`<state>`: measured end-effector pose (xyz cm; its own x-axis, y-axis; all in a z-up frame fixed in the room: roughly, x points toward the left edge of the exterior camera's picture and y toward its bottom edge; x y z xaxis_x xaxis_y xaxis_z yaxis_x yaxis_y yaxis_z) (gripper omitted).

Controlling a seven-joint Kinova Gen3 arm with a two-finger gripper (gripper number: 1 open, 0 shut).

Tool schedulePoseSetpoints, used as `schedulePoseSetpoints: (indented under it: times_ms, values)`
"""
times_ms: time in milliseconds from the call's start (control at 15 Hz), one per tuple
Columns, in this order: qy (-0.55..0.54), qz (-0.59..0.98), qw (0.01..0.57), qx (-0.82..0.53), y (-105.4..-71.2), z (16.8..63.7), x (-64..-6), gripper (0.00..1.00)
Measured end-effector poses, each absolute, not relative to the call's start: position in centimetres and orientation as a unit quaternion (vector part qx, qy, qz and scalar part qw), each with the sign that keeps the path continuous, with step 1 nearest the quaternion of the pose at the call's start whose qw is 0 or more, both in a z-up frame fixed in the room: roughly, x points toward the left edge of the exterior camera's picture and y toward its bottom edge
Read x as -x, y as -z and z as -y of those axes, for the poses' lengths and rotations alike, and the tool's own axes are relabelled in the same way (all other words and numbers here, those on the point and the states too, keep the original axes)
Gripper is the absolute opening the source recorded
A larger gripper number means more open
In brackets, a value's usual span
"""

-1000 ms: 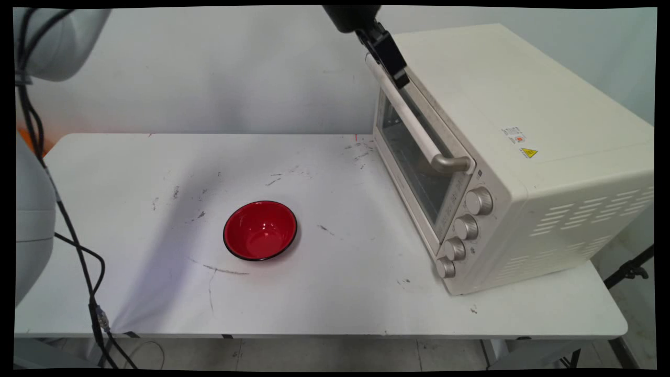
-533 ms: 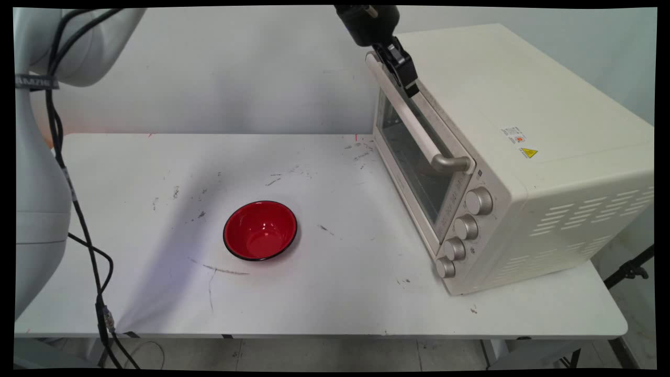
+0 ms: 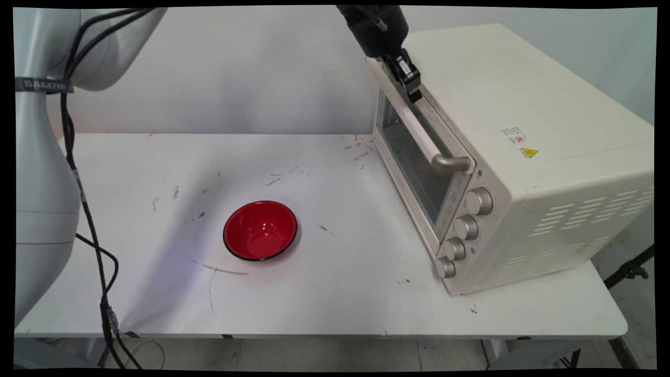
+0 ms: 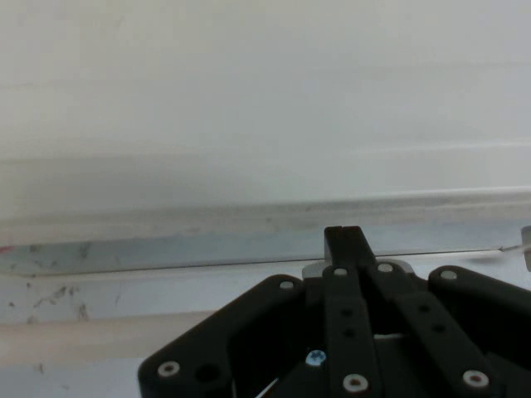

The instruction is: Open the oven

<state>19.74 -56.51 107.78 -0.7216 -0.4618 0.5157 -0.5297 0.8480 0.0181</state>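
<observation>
A cream toaster oven [image 3: 523,136] stands on the right of the table, its glass door [image 3: 413,157] facing left with a long bar handle [image 3: 413,123] across the top. My gripper [image 3: 413,90] comes down from the top edge, shut, its tip against the door's upper edge just behind the far end of the handle. In the hand view the fingertips [image 4: 343,240] are pressed together with nothing between them, close to the pale oven surface [image 4: 249,124]. A red bowl [image 3: 260,230] with a black rim sits empty near the table's middle, far from the gripper.
Four round knobs [image 3: 463,230] run down the oven's front right side. The white table [image 3: 157,173] carries scuff marks. Black cables [image 3: 89,225] hang from the arm at the left. A black stand leg [image 3: 631,269] shows past the table's right edge.
The gripper has come down and to the right, from above the handle's far end to the top edge of the oven door. Bowl and oven have not moved.
</observation>
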Motion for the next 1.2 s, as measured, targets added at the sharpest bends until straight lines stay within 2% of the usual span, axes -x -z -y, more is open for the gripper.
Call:
schedulePoseSetpoints:
  times_ms: [733, 1200]
  values:
    - [-0.071, 0.934, 0.247, -0.247, -105.7, 56.5, -19.8, 0.00]
    - [-0.090, 0.940, 0.237, -0.229, -105.4, 54.7, -21.9, 0.00]
